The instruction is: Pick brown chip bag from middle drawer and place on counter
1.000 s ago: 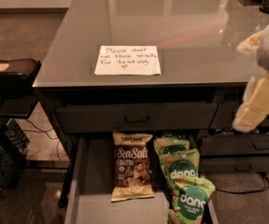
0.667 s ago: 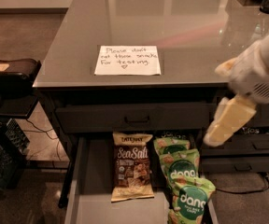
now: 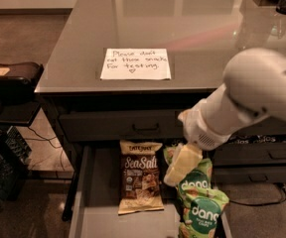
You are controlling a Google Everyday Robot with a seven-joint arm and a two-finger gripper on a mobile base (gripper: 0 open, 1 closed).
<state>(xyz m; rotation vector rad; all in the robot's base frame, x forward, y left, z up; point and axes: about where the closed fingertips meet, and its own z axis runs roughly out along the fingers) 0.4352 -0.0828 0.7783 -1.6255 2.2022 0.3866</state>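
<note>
The brown chip bag (image 3: 139,176) lies flat in the open middle drawer (image 3: 96,217), its "Sea Salt" lettering facing up. My gripper (image 3: 181,163) hangs at the end of the white arm, over the drawer just right of the brown bag, above the green bags. It touches nothing that I can see. The counter (image 3: 182,29) is the glossy grey top above, with a white handwritten note (image 3: 135,64) near its front edge.
Green "dang" bags (image 3: 201,205) lie in the drawer to the right of the brown bag. A closed drawer with a recessed handle (image 3: 145,127) sits above the open one. More drawers (image 3: 277,155) are at right. A black crate (image 3: 1,177) and cables stand at left.
My arm has swung in from the right edge, leftward and down, bringing the gripper over the open drawer beside the brown bag.
</note>
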